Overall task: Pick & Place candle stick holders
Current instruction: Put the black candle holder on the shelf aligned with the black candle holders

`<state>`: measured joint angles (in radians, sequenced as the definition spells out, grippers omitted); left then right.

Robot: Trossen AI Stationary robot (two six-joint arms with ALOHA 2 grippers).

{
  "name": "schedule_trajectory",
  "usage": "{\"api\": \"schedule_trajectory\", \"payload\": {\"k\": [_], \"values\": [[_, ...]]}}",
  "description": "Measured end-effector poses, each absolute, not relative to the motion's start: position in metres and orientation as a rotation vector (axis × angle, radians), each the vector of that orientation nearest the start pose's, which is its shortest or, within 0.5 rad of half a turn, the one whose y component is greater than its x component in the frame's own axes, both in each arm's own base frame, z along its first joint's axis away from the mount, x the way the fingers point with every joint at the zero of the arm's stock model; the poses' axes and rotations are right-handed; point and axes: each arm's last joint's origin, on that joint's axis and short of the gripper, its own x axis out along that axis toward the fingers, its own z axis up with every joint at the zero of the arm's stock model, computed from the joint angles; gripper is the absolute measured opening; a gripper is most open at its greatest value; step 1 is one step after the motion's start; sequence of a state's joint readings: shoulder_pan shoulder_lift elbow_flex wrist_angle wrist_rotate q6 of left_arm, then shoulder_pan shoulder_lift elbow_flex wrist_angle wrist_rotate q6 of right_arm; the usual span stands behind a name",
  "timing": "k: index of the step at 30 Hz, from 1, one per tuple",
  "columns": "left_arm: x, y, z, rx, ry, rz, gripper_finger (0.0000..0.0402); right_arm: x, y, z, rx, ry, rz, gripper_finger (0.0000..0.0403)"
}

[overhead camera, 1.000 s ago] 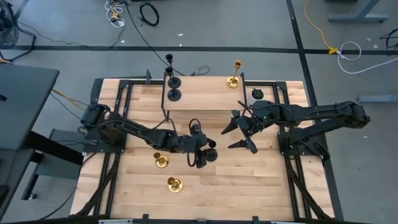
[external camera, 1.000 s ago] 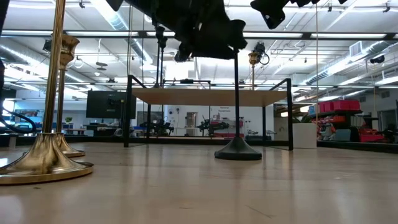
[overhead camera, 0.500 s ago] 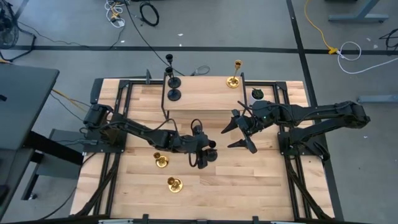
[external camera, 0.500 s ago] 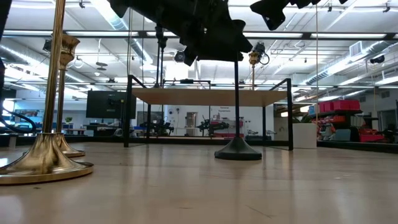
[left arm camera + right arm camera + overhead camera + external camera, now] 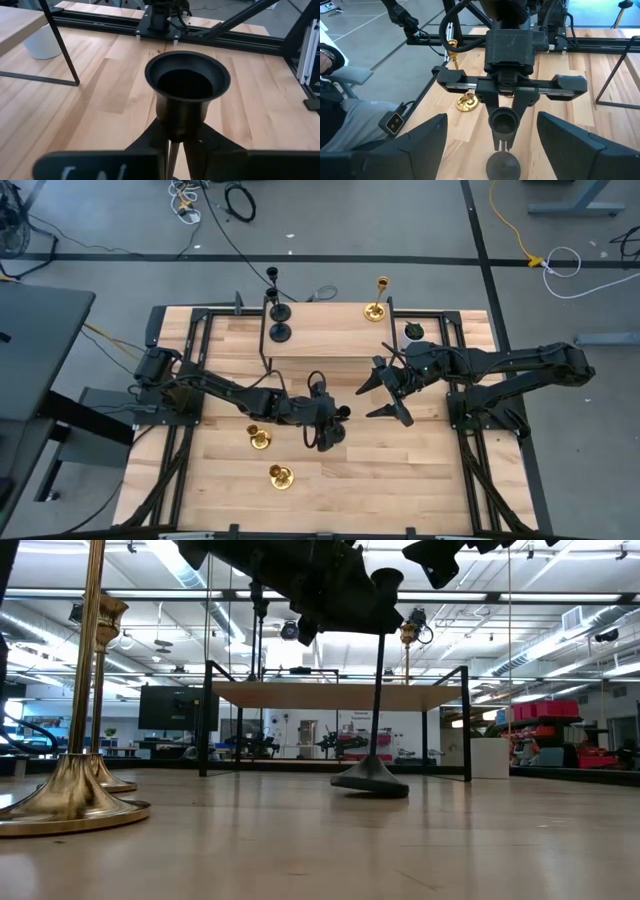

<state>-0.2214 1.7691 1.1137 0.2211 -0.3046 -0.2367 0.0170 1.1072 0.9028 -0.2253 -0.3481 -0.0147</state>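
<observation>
Left pincer (image 5: 503, 127) clamped on black holder (image 5: 372, 777) stem, base tilted; right pincer (image 5: 388, 392) spread wide, empty.

Left tool (image 5: 331, 427) mid-table, fingers pinched together; right tool (image 5: 385, 394) just beside, fingers spread wide.

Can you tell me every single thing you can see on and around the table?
held black candle stick holder: one, black, tipped, mid-table.
black candle stick holders: two, black, raised shelf's left end.
gold candle stick holder: one, gold, shelf's right end.
gold candle stick holders on the table: two, gold, near the left arm.
plant pot: one, white, beside the shelf.
raised shelf: one, wood, black legs.
table: one, wood.
person: one, sitting beside the table.
left pincer: shut on the held black candle stick holder.
right pincer: open, empty, facing it.
</observation>
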Motion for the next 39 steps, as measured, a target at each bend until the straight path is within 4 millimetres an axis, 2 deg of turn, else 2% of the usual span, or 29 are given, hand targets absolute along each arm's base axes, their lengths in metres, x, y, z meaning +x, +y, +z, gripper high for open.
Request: {"api": "schedule_trajectory", "payload": {"k": [6,11,18,26,33,39], "values": [[0.379,-0.079,0.223,-0.104,0.415,0.13,0.0033,0.24,0.014,0.309,0.057,0.425,0.362,0.0304],[0.366,-0.08,0.24,-0.086,0.425,0.153,0.0033,0.24,0.014,0.309,0.06,0.429,0.362,0.0304],[0.334,-0.074,0.284,-0.06,0.39,0.221,0.0033,0.24,0.014,0.308,0.061,0.433,0.362,0.0304],[0.288,-0.06,0.331,-0.042,0.339,0.302,0.0033,0.24,0.014,0.308,0.06,0.434,0.362,0.0304],[0.252,-0.047,0.357,-0.016,0.295,0.42,0.0033,0.24,0.014,0.308,0.053,0.43,0.363,0.0304],[0.228,-0.037,0.372,0.018,0.264,0.508,0.0033,0.24,0.014,0.308,0.053,0.429,0.363,0.0304]]}}
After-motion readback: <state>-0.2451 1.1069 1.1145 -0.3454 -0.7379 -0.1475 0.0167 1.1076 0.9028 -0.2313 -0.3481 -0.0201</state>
